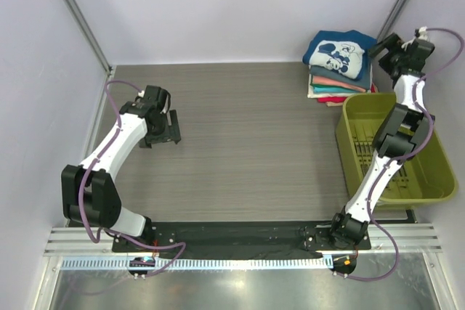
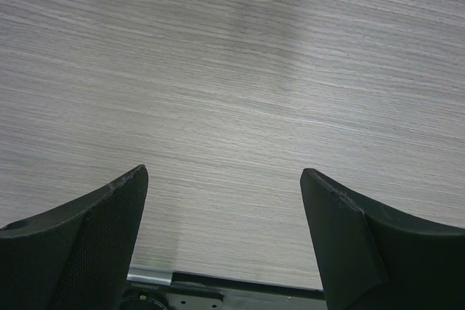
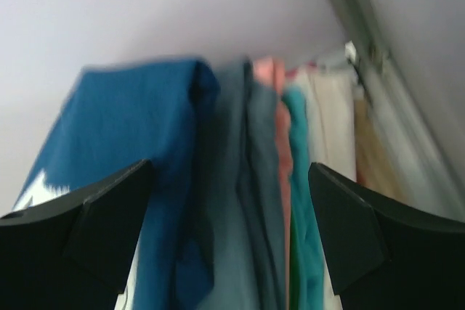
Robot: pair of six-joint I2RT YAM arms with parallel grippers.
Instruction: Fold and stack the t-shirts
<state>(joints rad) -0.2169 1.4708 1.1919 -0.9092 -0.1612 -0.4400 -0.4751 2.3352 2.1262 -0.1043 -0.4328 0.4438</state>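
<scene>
The t-shirts lie in a folded stack at the back right of the table. On top is a navy-blue one with a white cartoon-mouse print. My right gripper hovers at the stack's right edge, open. In the right wrist view the layers run edge-on between the wide-apart fingers: navy blue, slate, coral, teal-green and white. Nothing is held in the right gripper. My left gripper hangs open over bare table at mid left, with nothing in its jaws in the left wrist view.
An olive-green plastic basket stands at the right, just in front of the stack, and the right arm reaches over it. Grey walls close in the table at the back and both sides. The wood-grain tabletop spreads between the arms.
</scene>
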